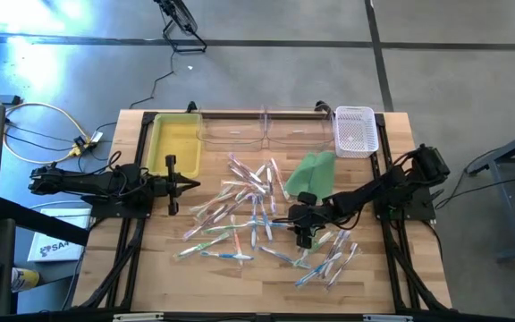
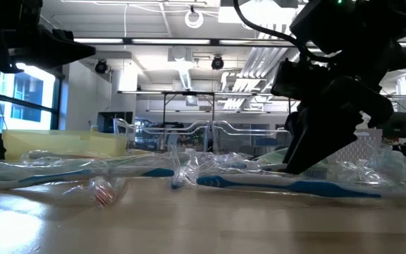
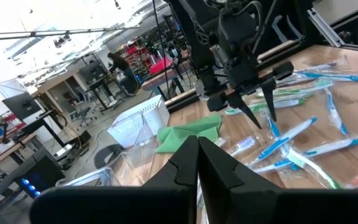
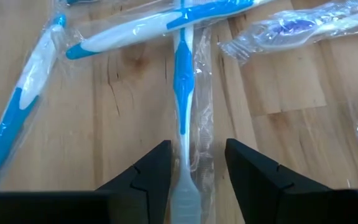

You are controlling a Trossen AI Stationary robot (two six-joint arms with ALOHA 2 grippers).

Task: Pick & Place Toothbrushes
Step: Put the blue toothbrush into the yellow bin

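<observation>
Yellow bin (image 1: 175, 148), clear bins (image 1: 265, 131), white basket (image 1: 356, 131): no toothbrushes (image 1: 249, 213) inside.

Toothbrushes (image 1: 257, 215) everywhere, a loose scatter of thin whitish sticks in glossy clear wrappers, lying flat on the bench (image 1: 150, 277) at all angles, some crossing. Pink, green, blue and purple accents show through the film. Most of them spread between the left gripper (image 1: 190, 185) and the right gripper (image 1: 304, 237), with a small bunch just past the right one. Directly under the right gripper, between its parted fingers, lies a blue-and-white brush (image 4: 183, 93), flat in its wrapper, another blue one crossing its far end.
</observation>
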